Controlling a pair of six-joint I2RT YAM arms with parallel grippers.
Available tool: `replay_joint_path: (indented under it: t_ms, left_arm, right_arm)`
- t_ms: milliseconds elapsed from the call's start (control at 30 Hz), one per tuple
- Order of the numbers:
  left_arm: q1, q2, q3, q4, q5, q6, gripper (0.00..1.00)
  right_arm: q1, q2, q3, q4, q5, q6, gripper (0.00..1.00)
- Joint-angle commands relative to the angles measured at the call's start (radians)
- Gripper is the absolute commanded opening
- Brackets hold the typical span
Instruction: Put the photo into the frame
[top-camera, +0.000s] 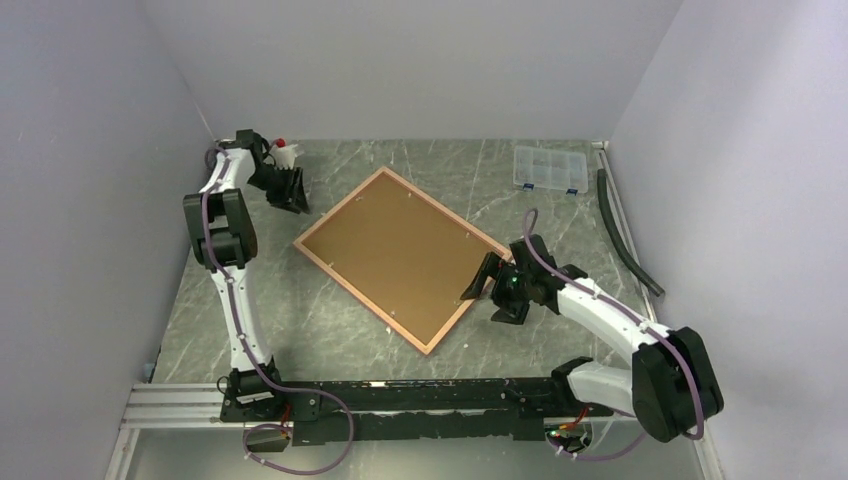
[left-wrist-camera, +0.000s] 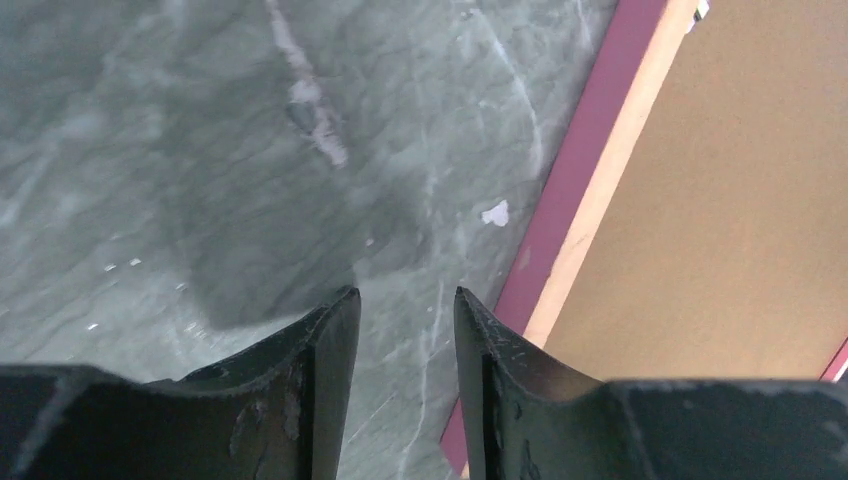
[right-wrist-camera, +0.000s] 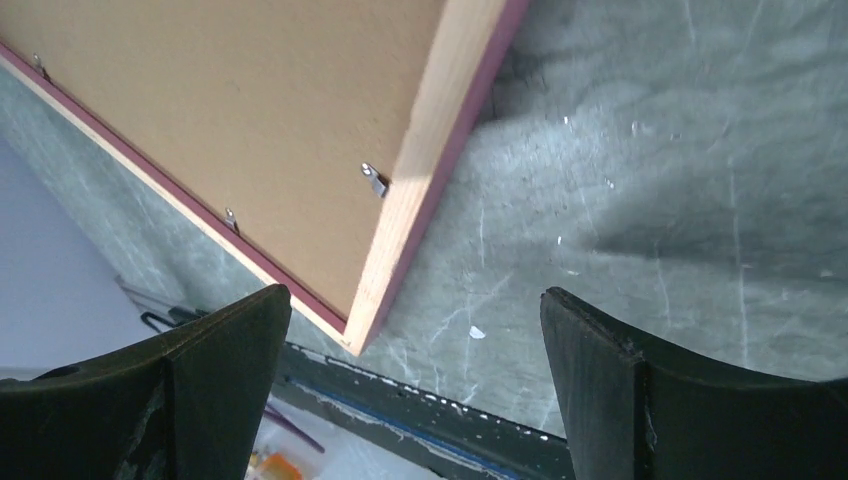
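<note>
The frame (top-camera: 361, 297) lies face down and turned diagonally in the middle of the table. Its tan wood reverse and thin pink edge show. The plain brown backing board (top-camera: 400, 255) fills it, held by small metal clips (right-wrist-camera: 375, 180). The photo is not in view. My left gripper (top-camera: 292, 190) hovers over bare table just off the frame's upper-left side (left-wrist-camera: 580, 170). Its jaws stand a little apart and are empty (left-wrist-camera: 407, 295). My right gripper (top-camera: 490, 292) is wide open and empty (right-wrist-camera: 414, 292) beside the frame's right-hand edge (right-wrist-camera: 430, 150).
A clear compartment box (top-camera: 548, 168) sits at the back right. A dark curved strip (top-camera: 620, 230) lies along the right wall. A white bottle with a red cap (top-camera: 283, 152) stands behind the left gripper. The arms' black rail (top-camera: 400, 395) runs along the near edge.
</note>
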Motion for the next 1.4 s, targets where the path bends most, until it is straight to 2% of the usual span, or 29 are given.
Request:
replay_joint_path:
  t_ms: [0,133,400,567,700,800,867,967,1100,1233,1367]
  left_arm:
    - [-0.039,-0.03,-0.077,-0.005,0.043,0.025,0.45]
    - [-0.063,-0.093,-0.222,-0.035,0.067,0.125,0.4]
    - [-0.131,-0.283,-0.553,-0.116,0.114,0.32,0.33]
    - [-0.166,-0.355,-0.648,-0.177,0.163,0.396,0.33]
    - [-0.183,-0.387,-0.648,-0.227,0.188,0.416,0.35]
    - [-0.135,-0.383,-0.616,-0.242,0.222,0.397,0.4]
    - [-0.104,-0.362,-0.582,-0.238,0.255,0.358,0.42]
    - [-0.082,-0.325,-0.541,-0.229,0.32,0.31,0.46]
    - [-0.095,-0.28,-0.539,-0.18,0.376,0.259,0.5]
    - [-0.116,-0.232,-0.556,-0.134,0.388,0.223,0.5]
    - [-0.132,-0.206,-0.573,-0.083,0.363,0.189,0.44]
  right_arm:
    - [-0.003,-0.008,-0.064,0.137,-0.087,0.084,1.0]
    - [-0.012,0.102,-0.034,0.219,-0.101,0.062,1.0]
    - [-0.15,0.266,0.209,0.084,-0.009,-0.134,1.0]
    - [-0.203,0.271,0.338,-0.076,0.153,-0.182,1.0]
    - [-0.195,0.215,0.39,-0.147,0.303,-0.142,1.0]
    - [-0.139,0.174,0.388,-0.058,0.256,-0.099,1.0]
    - [-0.067,0.212,0.417,0.012,0.214,-0.068,1.0]
    - [0.037,0.352,0.52,0.097,0.129,-0.02,0.99]
    - [0.168,0.571,0.685,0.207,0.067,0.033,0.93]
    - [0.244,0.781,0.898,0.214,0.052,0.051,0.88]
    - [0.283,0.944,1.046,0.229,0.022,0.077,0.83]
